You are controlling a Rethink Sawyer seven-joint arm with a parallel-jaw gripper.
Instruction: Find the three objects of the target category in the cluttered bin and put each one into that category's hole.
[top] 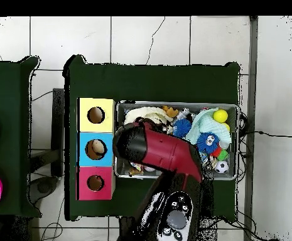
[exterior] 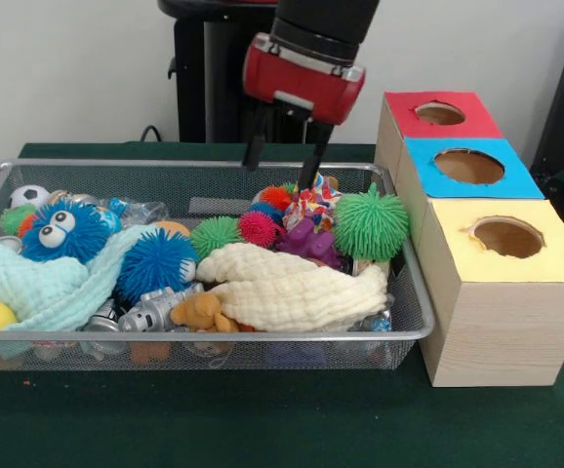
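Front view shows the gripper at upper centre of the frame, its two dark fingers spread apart with nothing between them, their tips just above a patterned multicoloured ball at the back of the wire mesh bin. Around that ball lie a spiky pink ball, a purple toy and a large green spiky ball. Further left in the frame sit a blue spiky ball, a pale aqua cloth and a blue furry toy with eyes. Right of the bin stands a row of boxes with round holes: red, blue, yellow. Overhead, the red arm covers the bin's left part.
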